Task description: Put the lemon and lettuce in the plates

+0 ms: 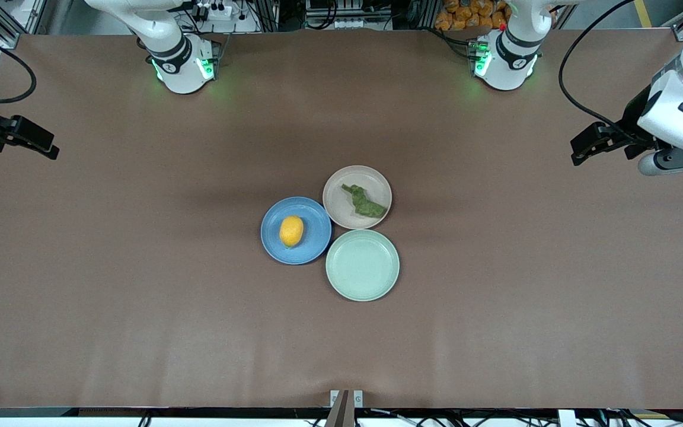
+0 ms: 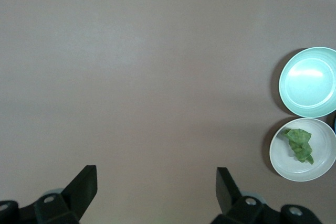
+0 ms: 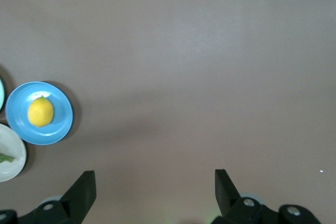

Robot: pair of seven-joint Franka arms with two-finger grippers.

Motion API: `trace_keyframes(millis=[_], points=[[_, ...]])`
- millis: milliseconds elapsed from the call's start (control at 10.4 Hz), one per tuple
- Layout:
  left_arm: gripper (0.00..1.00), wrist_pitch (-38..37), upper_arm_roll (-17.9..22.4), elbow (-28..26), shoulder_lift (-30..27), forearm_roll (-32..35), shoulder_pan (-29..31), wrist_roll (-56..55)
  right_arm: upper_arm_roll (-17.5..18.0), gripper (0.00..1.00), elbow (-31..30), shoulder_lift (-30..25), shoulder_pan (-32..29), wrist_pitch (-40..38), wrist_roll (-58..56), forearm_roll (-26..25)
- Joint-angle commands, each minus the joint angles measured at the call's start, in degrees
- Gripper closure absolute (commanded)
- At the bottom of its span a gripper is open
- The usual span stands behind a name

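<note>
The lemon (image 1: 291,230) lies in the blue plate (image 1: 273,243) at the table's middle; both also show in the right wrist view, the lemon (image 3: 40,112) in the blue plate (image 3: 58,129). The lettuce (image 1: 364,201) lies in the beige-pink plate (image 1: 335,204); the left wrist view shows the lettuce (image 2: 300,144) in that plate (image 2: 281,161). My left gripper (image 1: 583,149) is open and empty, up over the left arm's end of the table; it also shows in its wrist view (image 2: 156,186). My right gripper (image 1: 42,145) is open and empty over the right arm's end, also shown in its wrist view (image 3: 155,190).
A pale mint-green plate (image 1: 363,264) sits empty, touching both other plates, nearer to the front camera; it also shows in the left wrist view (image 2: 310,81). Brown tabletop (image 1: 140,267) spreads wide around the plates. Both arm bases stand along the table's edge farthest from the camera.
</note>
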Motion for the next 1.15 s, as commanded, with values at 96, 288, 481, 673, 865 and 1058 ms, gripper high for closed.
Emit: trace_keyframes(millis=[96, 288, 481, 673, 865, 1058], points=[[0.00, -1.6, -0.7, 0.0, -1.0, -1.1, 1.7, 1.9, -0.5, 0.00, 0.2, -1.4, -0.1, -2.1, -0.9, 1.2], [0.00, -1.6, -0.4, 0.1, -0.9, -1.1, 1.9, 1.9, -0.3, 0.00, 0.2, -1.4, -0.2, -2.4, -0.9, 0.8], [0.00, -1.6, -0.5, 0.1, -0.8, -1.1, 1.9, 1.8, -0.3, 0.00, 0.2, -1.4, -0.2, -2.3, -1.0, 0.7], [0.00, -1.6, -0.7, 0.1, -0.8, -1.1, 1.9, 1.8, -0.4, 0.00, 0.2, -1.3, -0.2, -2.1, -1.0, 0.7], [0.00, -1.6, -0.8, 0.1, -0.7, -1.2, 1.6, 1.7, -0.4, 0.00, 0.2, -1.2, -0.2, -1.9, -1.0, 0.6], [0.00, -1.6, -0.9, 0.2, -0.7, -1.1, 1.6, 1.7, -0.4, 0.00, 0.2, -1.2, -0.3, -1.9, -1.0, 0.6]])
